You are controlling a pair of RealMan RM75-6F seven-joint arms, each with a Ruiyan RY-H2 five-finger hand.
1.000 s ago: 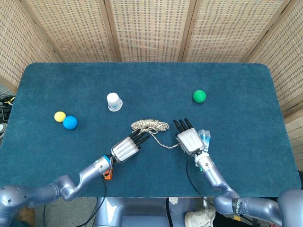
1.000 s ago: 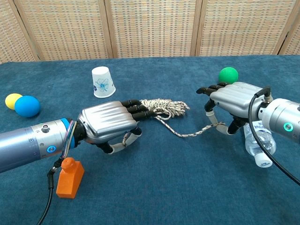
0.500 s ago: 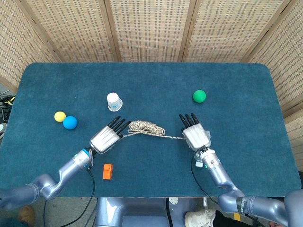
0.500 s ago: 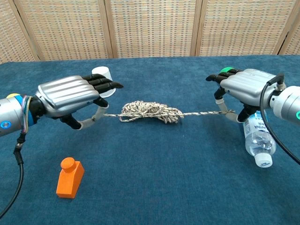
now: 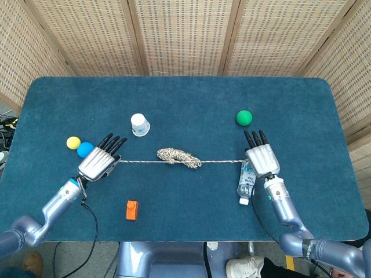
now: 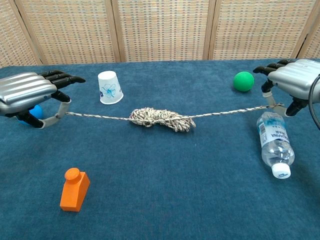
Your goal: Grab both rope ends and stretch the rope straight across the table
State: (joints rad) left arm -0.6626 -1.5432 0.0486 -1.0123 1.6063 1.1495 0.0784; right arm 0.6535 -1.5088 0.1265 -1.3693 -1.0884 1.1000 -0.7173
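Your left hand (image 6: 27, 93) pinches one end of the speckled beige twisted rope (image 6: 160, 118) between thumb and a finger, the other fingers reaching forward. Your right hand (image 6: 292, 85) pinches the other end the same way. The rope hangs between them, just above the dark blue felt counter (image 5: 191, 98), its long axis running side to side from one hand to the other.

It is not straight yet. A tangled bundle sits about midway between your hands, resting on the counter, and the strands leading out to each hand look taut. So draw your hands apart slowly and evenly, level with each other, and hold the pinches firm; a jerk could pull an end free. If the bundle only tightens, ease off a little instead of hauling harder.

Mind what lies close. The clear plastic water bottle (image 6: 272, 143) lies just below your right hand, nearly touching the rope. The blue foam ball (image 5: 85, 149) sits just beside your left hand, and the white paper cup (image 6: 109, 87) stands just beyond the line.
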